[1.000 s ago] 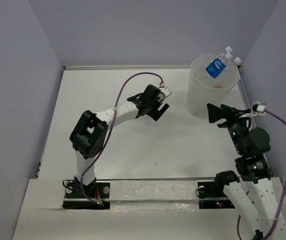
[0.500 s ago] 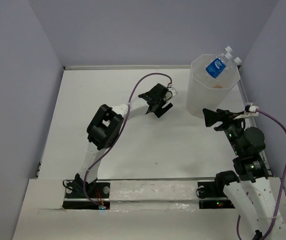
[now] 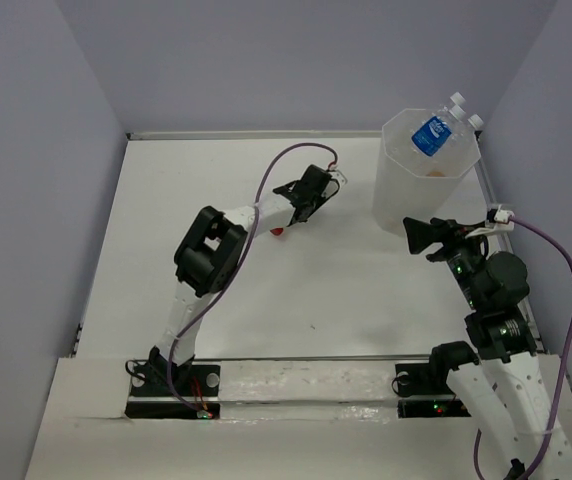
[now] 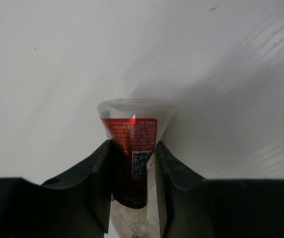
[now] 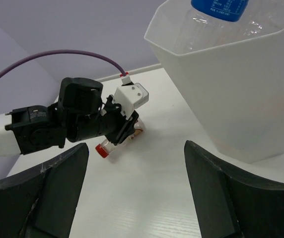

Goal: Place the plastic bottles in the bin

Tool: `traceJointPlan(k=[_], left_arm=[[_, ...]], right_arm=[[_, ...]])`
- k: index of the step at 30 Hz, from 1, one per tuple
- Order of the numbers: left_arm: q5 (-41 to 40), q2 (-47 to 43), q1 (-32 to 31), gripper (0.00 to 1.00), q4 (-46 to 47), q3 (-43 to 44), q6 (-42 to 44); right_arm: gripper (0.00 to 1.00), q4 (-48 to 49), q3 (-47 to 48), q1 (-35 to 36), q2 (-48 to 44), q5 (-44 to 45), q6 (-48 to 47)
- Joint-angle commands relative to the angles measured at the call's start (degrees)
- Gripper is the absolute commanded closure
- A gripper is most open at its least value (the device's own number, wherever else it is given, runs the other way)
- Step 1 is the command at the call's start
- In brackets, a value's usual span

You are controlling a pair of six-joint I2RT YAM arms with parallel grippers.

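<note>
A white surface fills the floor of a booth closed in by plain lavender walls. Toward the far middle of it lies the red-labelled bottle, clear and crinkled. Its red cap points to the near left and its wide base to the far right. Whether it rests fully on the surface or is just off it cannot be told. The left claw is clamped on it, one dark finger pressed to each side of the label so that the body is pinched in between them. The left arm reaches out from the near edge, a purple cable looping over it. To the right of this bottle, apart from it, stands the bin in the far right corner, tall, translucent white, with an angled rim. Inside it a blue-labelled bottle stands up against the far wall, with white caps showing above the rim behind it. Just on the near side of the bin hangs the right claw, its fingers spread apart with nothing between them, pointing left toward the pinched bottle.
</note>
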Motion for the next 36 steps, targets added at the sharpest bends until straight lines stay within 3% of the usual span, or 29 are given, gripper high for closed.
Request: traceJointPlan(k=[1, 2, 7, 14, 18, 28, 36], left_arm=[[1.3, -4.1, 0.2, 0.94, 0.9, -0.8, -1.0], [1.9, -6.2, 0.2, 1.0, 1.2, -0.7, -1.9], [8.0, -16.4, 0.7, 1.0, 5.6, -3.4, -8.5], [22.0, -34.5, 0.7, 1.0, 22.8, -8.4, -21.7], [25.8, -36.6, 0.7, 1.0, 32.5, -6.7, -30.3], [22.3, -22.1, -1.3, 1.0, 48.4, 8.8, -41.2], [16.6, -4.5, -4.2, 1.0, 55.3, 28.9, -45.7]], right_arm=[[0.18, 1.1, 0.1, 0.0, -0.6, -0.4, -1.2], [0.18, 1.1, -0.3, 0.0, -1.3, 0.1, -1.1], [0.19, -0.2, -1.1, 0.0, -4.5, 4.2, -1.0], [0.21, -4.6, -2.9, 0.0, -10.0, 13.3, 0.8], [0.23, -4.9, -3.8, 0.0, -11.6, 13.6, 1.6], [0.26, -4.4, -6.0, 0.0, -11.2, 8.0, 2.4], [0.27, -5.5, -7.8, 0.0, -12.0, 1.3, 2.7]])
